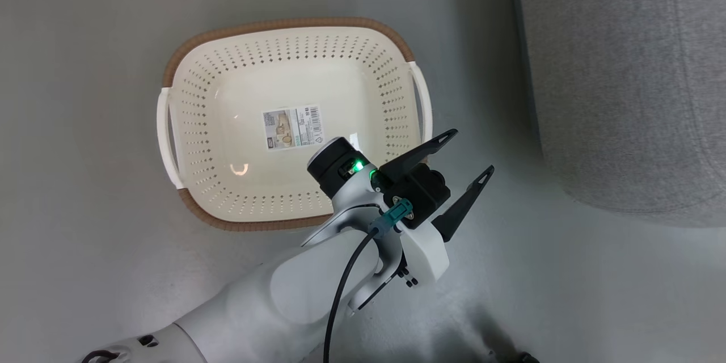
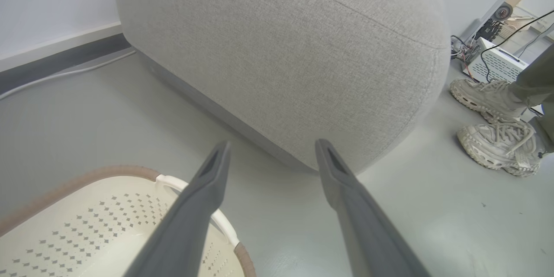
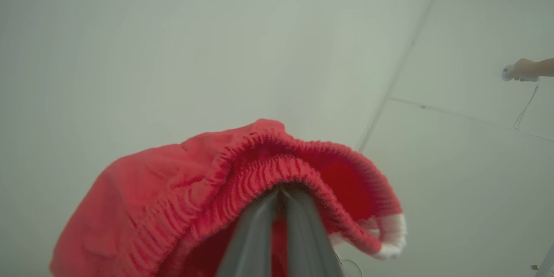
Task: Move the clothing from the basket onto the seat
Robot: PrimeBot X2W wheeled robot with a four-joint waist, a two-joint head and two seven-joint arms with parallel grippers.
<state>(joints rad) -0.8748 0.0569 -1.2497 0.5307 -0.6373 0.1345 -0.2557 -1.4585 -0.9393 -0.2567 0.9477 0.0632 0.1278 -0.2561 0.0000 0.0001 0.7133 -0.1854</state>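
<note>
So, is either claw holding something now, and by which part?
The right claw is shut on the red clothing, pinching its gathered, ribbed edge. The left claw is open and holds nothing.

— What stands on the grey floor (image 1: 85, 272)?
— Two pale sneakers (image 2: 497, 149), near a white perforated box (image 2: 493, 65) with dark cables.
— And against the white wall?
— A person's hand (image 3: 524, 69) holds a small white device (image 3: 507, 73), its thin cord dangling.

R tool (image 3: 280, 194) tips buried in clothing (image 3: 173, 190); seat (image 1: 624, 68) cut off top/right; basket (image 1: 198, 96) rim partly behind L arm (image 1: 317, 278).
</note>
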